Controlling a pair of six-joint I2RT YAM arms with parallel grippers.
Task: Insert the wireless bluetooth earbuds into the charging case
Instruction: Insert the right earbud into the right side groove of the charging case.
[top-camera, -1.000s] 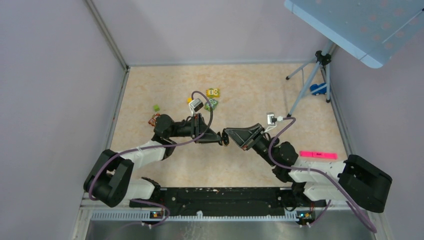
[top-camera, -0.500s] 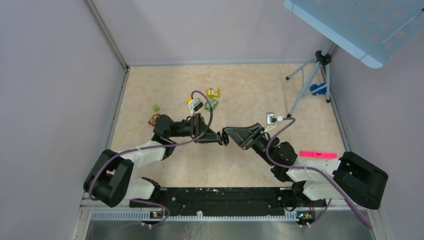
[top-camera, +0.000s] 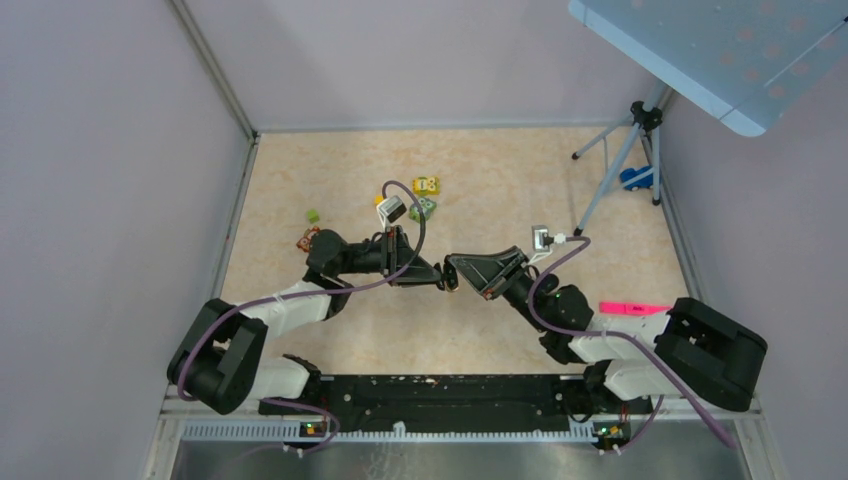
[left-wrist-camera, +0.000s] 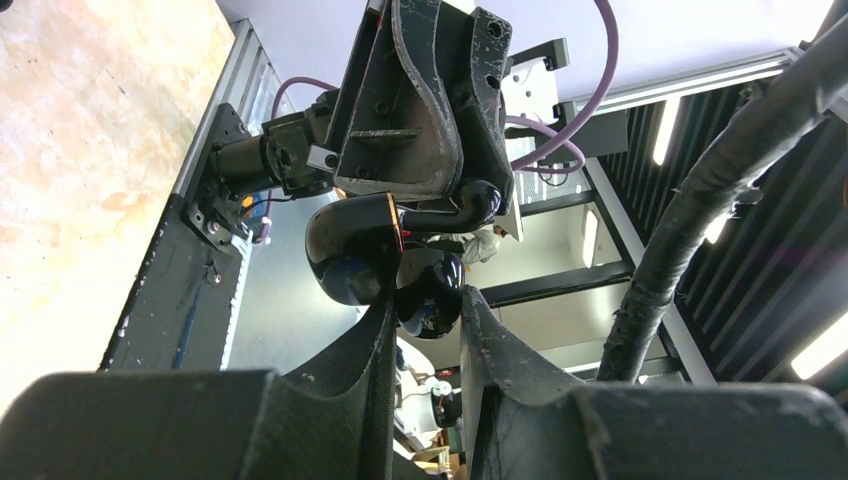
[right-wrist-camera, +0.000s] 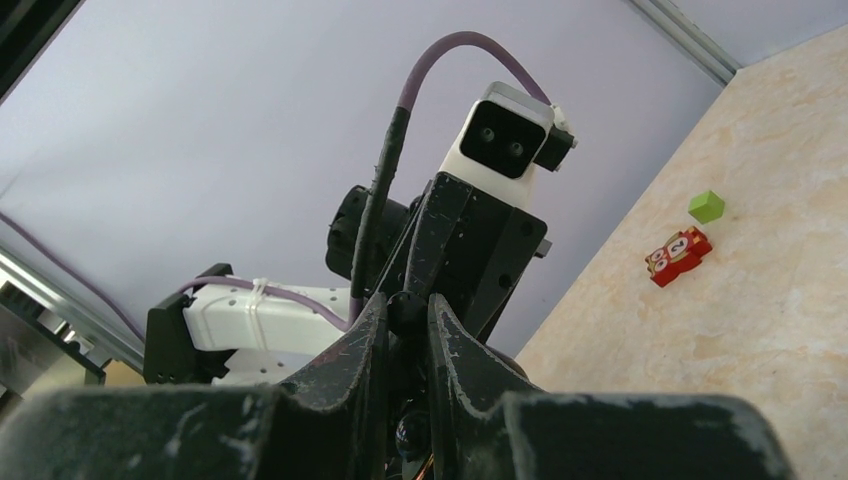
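Observation:
My two grippers meet tip to tip above the middle of the table. The left gripper (top-camera: 439, 280) (left-wrist-camera: 424, 298) is shut on the charging case (left-wrist-camera: 432, 292), a glossy black roundish shell. Its lid part (left-wrist-camera: 348, 252) shows an orange rim and stands open to one side. The right gripper (top-camera: 453, 274) (right-wrist-camera: 408, 302) is shut on one small black earbud (left-wrist-camera: 472, 204) (right-wrist-camera: 405, 312), held right against the case. In the right wrist view the case (right-wrist-camera: 408, 432) shows only as a shiny spot deep between the fingers. Contact between earbud and case is hidden.
Yellow block (top-camera: 426, 185) and green block (top-camera: 424, 208) lie behind the left arm. A small green cube (top-camera: 313, 215) (right-wrist-camera: 706, 206) and a red toy (top-camera: 306, 239) (right-wrist-camera: 678, 255) sit at the left. A pink strip (top-camera: 632, 309) lies right; a tripod (top-camera: 620, 160) stands at the back right.
The right arm's shoulder and elbow have shifted a little to the left. Both grippers stay together at the same spot with their grips unchanged.

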